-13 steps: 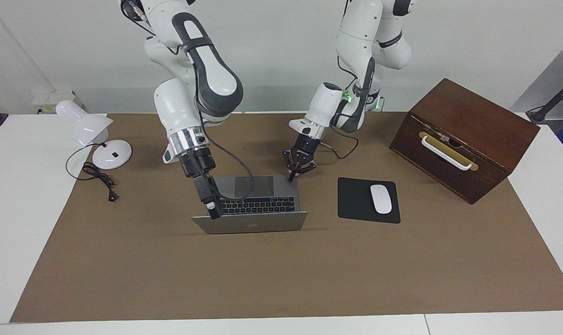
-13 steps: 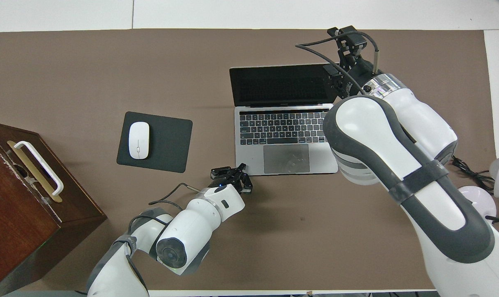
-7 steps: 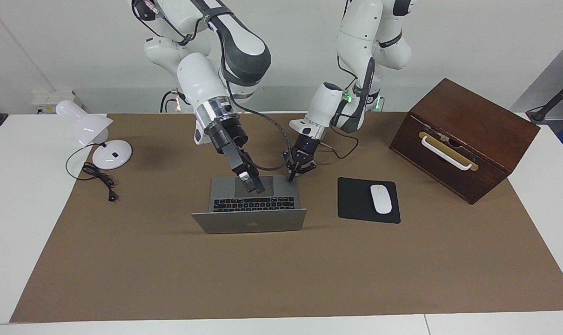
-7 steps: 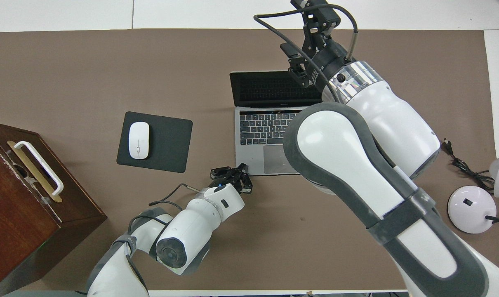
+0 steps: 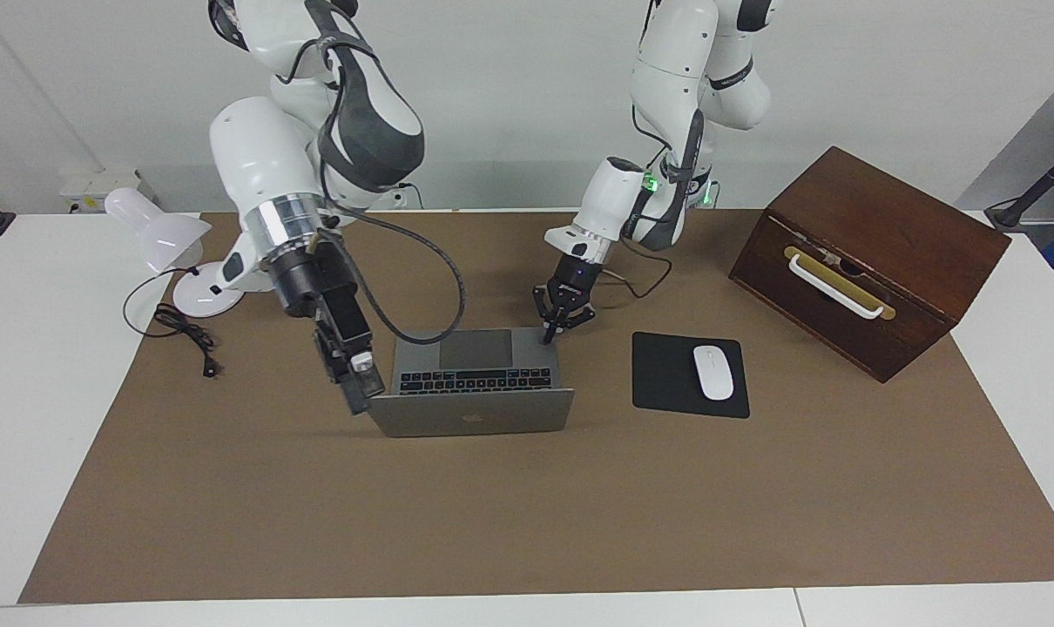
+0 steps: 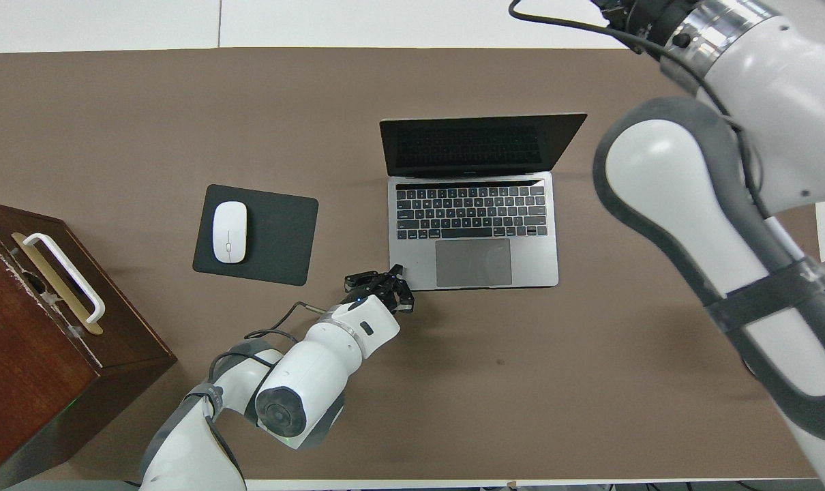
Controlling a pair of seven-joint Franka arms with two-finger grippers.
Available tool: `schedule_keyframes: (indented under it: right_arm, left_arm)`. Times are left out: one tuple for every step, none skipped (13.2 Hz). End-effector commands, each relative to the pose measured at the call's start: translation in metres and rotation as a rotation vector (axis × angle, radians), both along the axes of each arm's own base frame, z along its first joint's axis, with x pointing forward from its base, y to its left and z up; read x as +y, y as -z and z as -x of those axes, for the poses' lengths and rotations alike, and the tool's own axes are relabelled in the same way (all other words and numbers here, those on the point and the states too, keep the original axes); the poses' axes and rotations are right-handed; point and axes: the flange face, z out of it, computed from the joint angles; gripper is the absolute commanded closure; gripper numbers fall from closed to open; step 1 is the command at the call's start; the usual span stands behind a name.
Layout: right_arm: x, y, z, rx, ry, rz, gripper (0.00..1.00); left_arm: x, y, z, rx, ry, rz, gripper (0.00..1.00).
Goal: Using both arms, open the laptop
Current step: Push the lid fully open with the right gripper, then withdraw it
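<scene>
The laptop [image 5: 472, 383] sits open mid-counter. The left hand [image 5: 548, 332], pinched together, presses the base corner nearest the robots; it should bear straight down. The right hand [image 5: 354, 376] hangs by the lid's edge; whether its fingers are spread, I cannot tell.

Only an apple logo shows on the laptop [image 5: 472, 409] lid; no text is readable.

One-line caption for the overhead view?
Open laptop on the table; left claw shut at its near corner.
</scene>
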Motion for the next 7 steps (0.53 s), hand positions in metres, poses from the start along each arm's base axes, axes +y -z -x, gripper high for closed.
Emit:
schedule_keyframes:
  right_arm:
    - [-0.040, -0.008, -0.018, -0.011, -0.077, 0.222, 0.00]
    - [-0.054, -0.013, -0.020, -0.017, -0.125, 0.325, 0.00]
    - [-0.067, -0.020, -0.022, -0.022, -0.176, 0.397, 0.00]
    - [-0.083, -0.027, -0.025, -0.035, -0.226, 0.465, 0.00]
    - [-0.097, -0.029, -0.026, -0.044, -0.278, 0.532, 0.00]
    - [-0.106, -0.031, -0.025, -0.052, -0.326, 0.588, 0.00]
    - [-0.111, -0.032, -0.023, -0.050, -0.361, 0.627, 0.00]
  left_arm:
    - [0.008, 0.008, -0.014, 0.031, -0.033, -0.019, 1.00]
    - [0.008, 0.004, -0.015, 0.040, -0.034, -0.022, 1.00]
    - [0.006, -0.005, -0.018, 0.049, -0.046, -0.013, 1.00]
    - [0.004, -0.013, -0.019, 0.064, -0.053, -0.012, 1.00]
    - [0.003, -0.022, -0.022, 0.074, -0.054, -0.016, 1.00]
    - [0.004, -0.028, -0.025, 0.091, -0.068, -0.017, 1.00]
    - [0.003, -0.036, -0.026, 0.099, -0.080, -0.008, 1.00]
